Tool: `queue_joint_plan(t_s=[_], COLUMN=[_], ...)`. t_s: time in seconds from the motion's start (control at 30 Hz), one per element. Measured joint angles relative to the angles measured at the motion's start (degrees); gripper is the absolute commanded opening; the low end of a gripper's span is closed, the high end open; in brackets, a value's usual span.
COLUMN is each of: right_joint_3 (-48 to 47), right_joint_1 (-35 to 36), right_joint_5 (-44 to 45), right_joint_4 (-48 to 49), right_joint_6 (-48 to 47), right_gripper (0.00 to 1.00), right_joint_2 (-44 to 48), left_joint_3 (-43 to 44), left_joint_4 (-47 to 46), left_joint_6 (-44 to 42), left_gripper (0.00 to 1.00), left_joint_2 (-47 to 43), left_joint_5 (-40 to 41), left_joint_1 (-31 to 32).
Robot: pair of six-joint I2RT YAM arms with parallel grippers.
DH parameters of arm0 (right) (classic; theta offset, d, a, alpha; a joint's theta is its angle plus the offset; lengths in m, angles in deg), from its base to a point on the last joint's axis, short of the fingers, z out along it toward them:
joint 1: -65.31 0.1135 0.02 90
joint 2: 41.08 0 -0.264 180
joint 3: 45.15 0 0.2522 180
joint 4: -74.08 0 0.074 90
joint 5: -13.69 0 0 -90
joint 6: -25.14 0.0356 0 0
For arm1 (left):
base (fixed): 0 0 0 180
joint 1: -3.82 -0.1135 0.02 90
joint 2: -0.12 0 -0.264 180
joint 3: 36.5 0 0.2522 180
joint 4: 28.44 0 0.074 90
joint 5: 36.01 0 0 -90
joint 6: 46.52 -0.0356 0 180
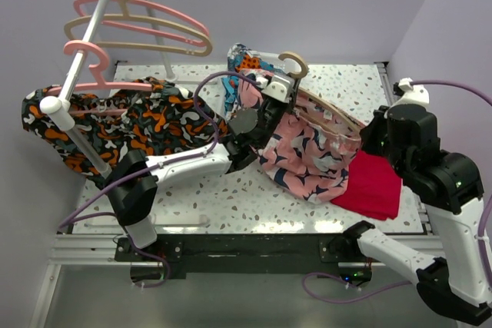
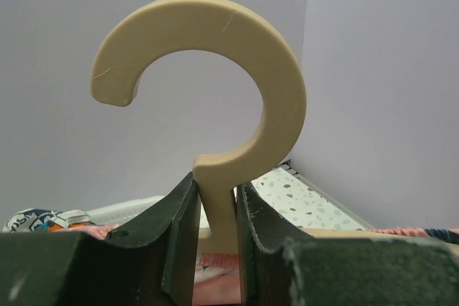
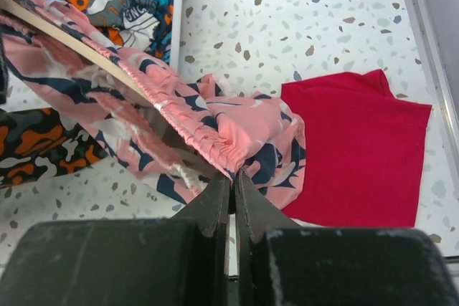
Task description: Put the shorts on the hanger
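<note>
left gripper (image 2: 217, 202) squeezes tight on the neck of the hanger (image 2: 283, 91) and holds it up. the shorts (image 3: 244, 130) hang partly on it, over the middle of the table (image 1: 231, 197). right gripper (image 3: 233, 188) pinches their waistband. i think it should pull the band gently over the hanger's end while the left one holds steady, away from the red cloth (image 3: 351, 148).

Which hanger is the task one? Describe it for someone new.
At the middle of the speckled table, above the pink printed shorts, the left hand grips a beige hanger by its neck. Unlike the hangers on the far-left rail, it is off the rail.
</note>
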Motion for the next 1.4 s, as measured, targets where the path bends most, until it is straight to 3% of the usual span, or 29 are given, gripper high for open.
queue_joint_plan(t_s=[0.4,0.57,0.8,0.9,0.93,1.07,1.13,1.4], right_joint_3=[-7.30,-14.23,-18.69,-20.13,-20.46,-21.11,-19.82,-9.22], right_joint_1=[-0.02,-0.02,-0.02,-0.07,-0.07,-0.07,-0.07,-0.07], right_joint_5=[-0.90,-0.46,-0.72,-1.79,-2.38,-6.82,-9.14,-18.93], right_joint_4=[-0.37,0.35,1.40,2.67,3.19,5.40,6.84,8.31], right_joint_6=[-0.37,-1.09,-3.10,-4.66,-5.16,-7.76,-9.51,-15.47], right_gripper=[0.00,0.00,0.06,0.21,0.39,0.66,0.72,0.71], right_joint_2=[-8.72,-14.40,-14.27,-12.87,-12.28,-8.90,-5.84,9.84], left_joint_3=[1.07,2.51,13.92,18.36,19.19,21.07,21.11,21.16], left_joint_4=[3.19,9.49,23.23,28.74,29.90,34.16,35.52,42.14], left_joint_6=[-3.45,-0.15,3.41,4.35,4.66,5.38,6.12,12.44], left_gripper=[0.00,0.00,0.00,0.00,0.00,0.00,0.00,0.00], left_joint_2=[-0.11,-2.12,-2.89,-3.85,-4.24,-6.51,-7.26,-7.37], left_joint_5=[-0.92,-3.41,-10.99,-14.82,-15.78,-18.84,-20.37,-32.35], left_joint_1=[4.68,4.74,4.59,4.59,4.59,4.57,4.04,-4.85])
